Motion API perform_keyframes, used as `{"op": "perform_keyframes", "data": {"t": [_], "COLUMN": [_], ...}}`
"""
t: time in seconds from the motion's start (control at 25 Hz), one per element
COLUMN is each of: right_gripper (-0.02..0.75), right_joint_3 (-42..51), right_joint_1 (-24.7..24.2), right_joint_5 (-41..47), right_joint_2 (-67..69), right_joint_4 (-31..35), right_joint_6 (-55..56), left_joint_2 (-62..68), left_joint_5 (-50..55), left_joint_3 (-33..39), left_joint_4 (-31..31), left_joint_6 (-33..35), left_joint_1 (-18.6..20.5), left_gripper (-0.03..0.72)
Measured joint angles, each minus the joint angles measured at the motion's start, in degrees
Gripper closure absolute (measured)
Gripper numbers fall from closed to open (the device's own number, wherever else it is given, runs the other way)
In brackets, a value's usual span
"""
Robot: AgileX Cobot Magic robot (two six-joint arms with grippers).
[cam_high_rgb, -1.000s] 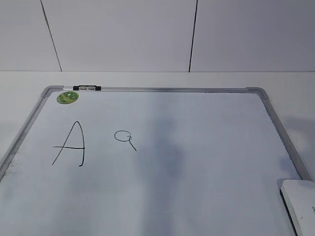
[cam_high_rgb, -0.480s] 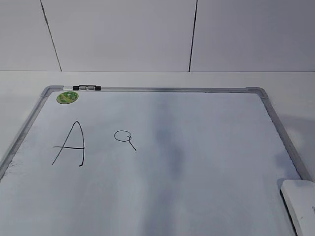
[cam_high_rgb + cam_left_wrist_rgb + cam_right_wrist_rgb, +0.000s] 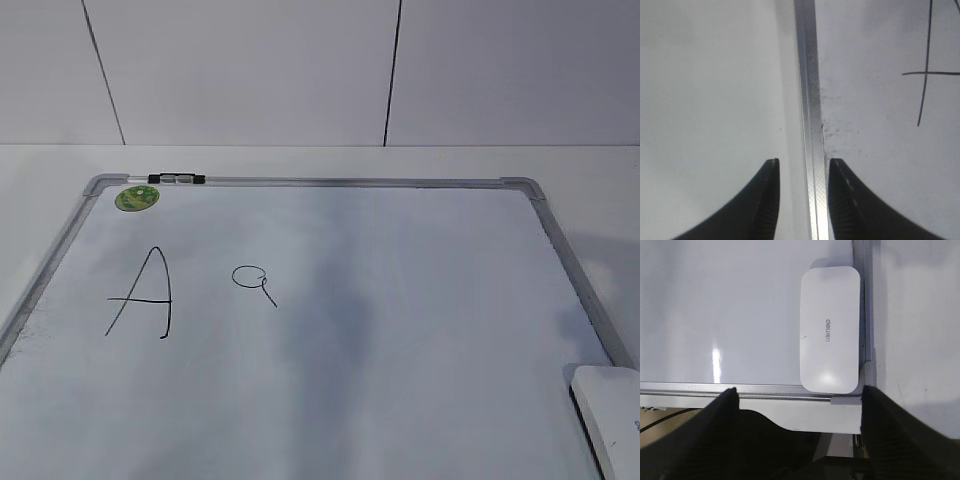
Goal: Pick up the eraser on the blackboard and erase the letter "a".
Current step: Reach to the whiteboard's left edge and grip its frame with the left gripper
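**Jaws spread, nothing held**

Both pairs of jaws are parted and empty: my right gripper (image 3: 799, 390) hangs above the eraser (image 3: 830, 329), which lies in the blackboard's (image 3: 400, 330) corner. My left gripper (image 3: 802, 167) straddles the frame. The letter "a" (image 3: 254, 281) sits beside the capital "A" (image 3: 145, 293).

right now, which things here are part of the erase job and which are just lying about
Part of the job:
- eraser, lying in the board's corner, not yet gripped
- blackboard, the white board in a grey frame
- small letter "a", still fully drawn
- right gripper, open above the eraser

Just lying about:
- capital "A"
- green sticker
- black-and-clear clip on the frame
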Motion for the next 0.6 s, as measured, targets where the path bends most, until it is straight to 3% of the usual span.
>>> {"op": "perform_keyframes", "data": {"t": [0.6], "right_gripper": [0.161], "right_joint_3": [-0.04], "right_joint_1": [0.00], "right_joint_5": [0.00], "right_joint_2": [0.00], "right_joint_4": [0.00], "right_joint_6": [0.09], "left_joint_2": [17.00], "left_joint_5": [-3.95], "left_joint_3": [-3.87], "left_joint_4": [0.07], "left_joint_6": [1.76], "left_joint_1": [0.00], "left_gripper": [0.437]}}
